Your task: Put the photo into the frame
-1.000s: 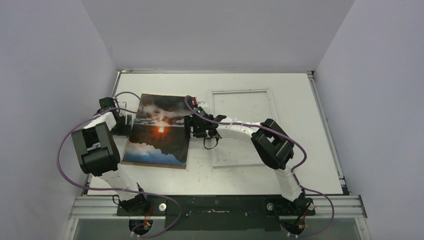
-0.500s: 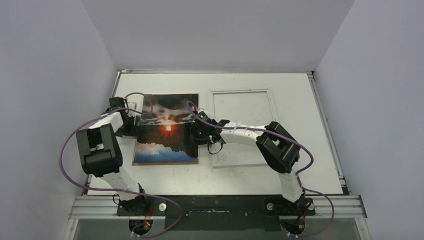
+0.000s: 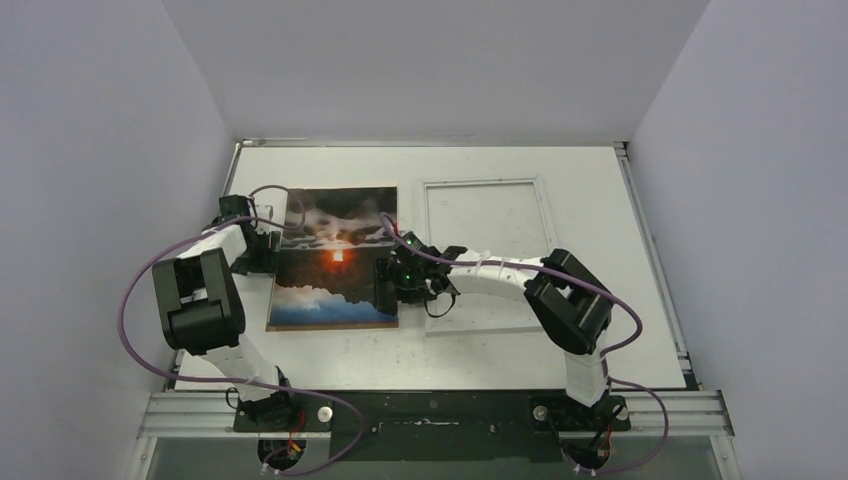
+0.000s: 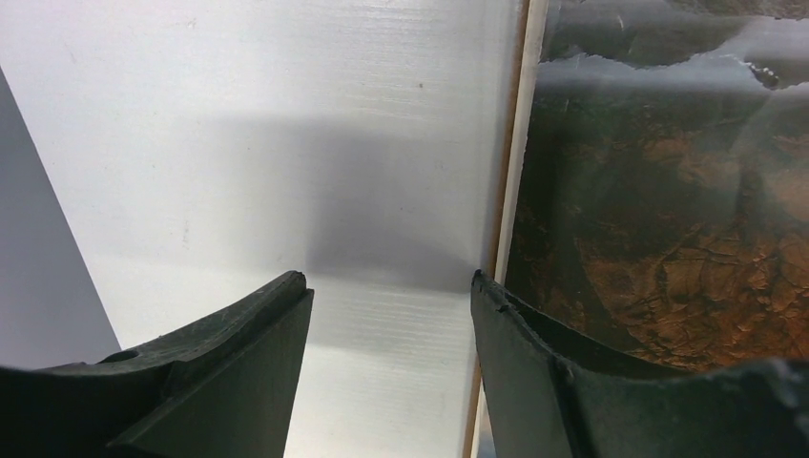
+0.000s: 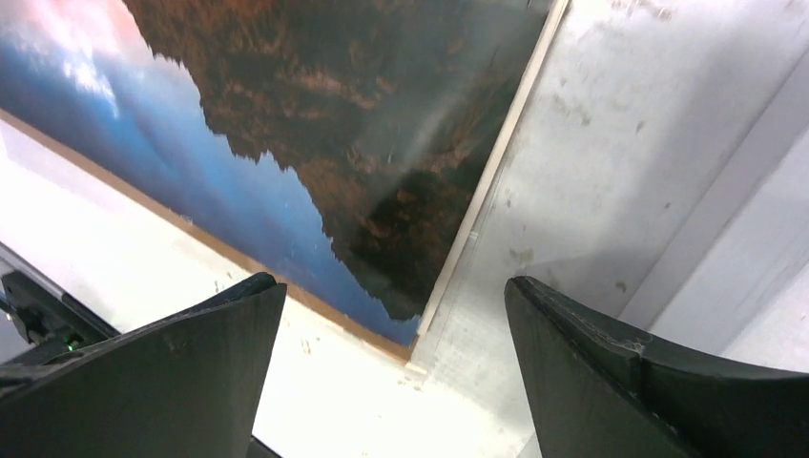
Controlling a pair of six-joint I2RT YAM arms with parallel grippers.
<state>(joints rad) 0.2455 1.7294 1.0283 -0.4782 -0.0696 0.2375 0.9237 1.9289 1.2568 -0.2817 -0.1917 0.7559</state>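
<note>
White frame (image 3: 483, 181) seemingly clear of photo (image 3: 335, 262)

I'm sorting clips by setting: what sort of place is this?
Probably a robotics lab test cell: a white table boxed in by plain grey walls, the left arm and right arm bolted to a metal rail at its near edge, a photo and a frame laid out.
</note>
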